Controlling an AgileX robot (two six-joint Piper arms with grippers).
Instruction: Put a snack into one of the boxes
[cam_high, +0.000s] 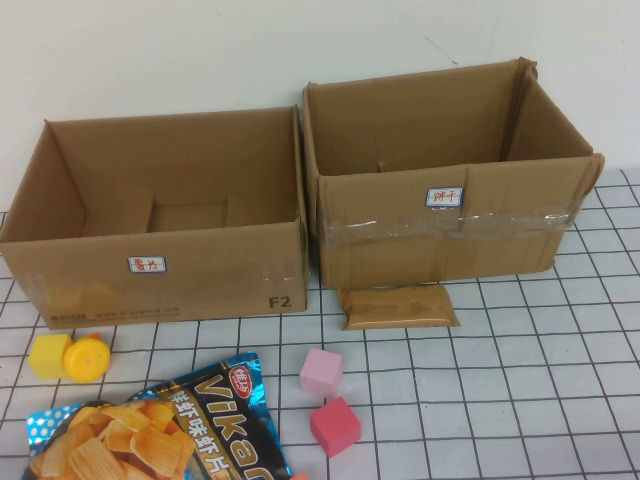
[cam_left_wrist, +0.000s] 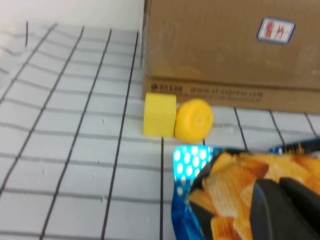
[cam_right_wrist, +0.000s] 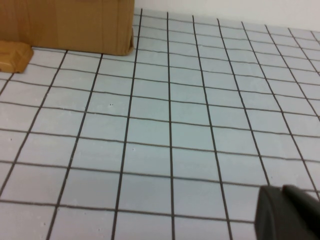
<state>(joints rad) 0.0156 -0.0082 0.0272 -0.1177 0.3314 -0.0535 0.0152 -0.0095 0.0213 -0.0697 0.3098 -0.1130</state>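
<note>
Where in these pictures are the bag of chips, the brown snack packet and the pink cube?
bag of chips (cam_high: 160, 430), high view, middle of its printed front.
brown snack packet (cam_high: 397, 307), high view, centre of its flat top face.
pink cube (cam_high: 321, 371), high view, its top face.

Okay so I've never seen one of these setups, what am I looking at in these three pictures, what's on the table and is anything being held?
This is a two-armed table robot. One picture comes from a raised camera looking down; the other two come from cameras on each wrist.

On the gridded table stand two open cardboard boxes: the left box and the right box. A brown snack pack lies against the right box. Nearer the robot are a bag of chips, a yellow block, a round yellow toy, a pink cube and a red cube.

The left gripper is short of the chip bag, well above the table; the right gripper is above bare table. Neither visibly holds anything.
</note>
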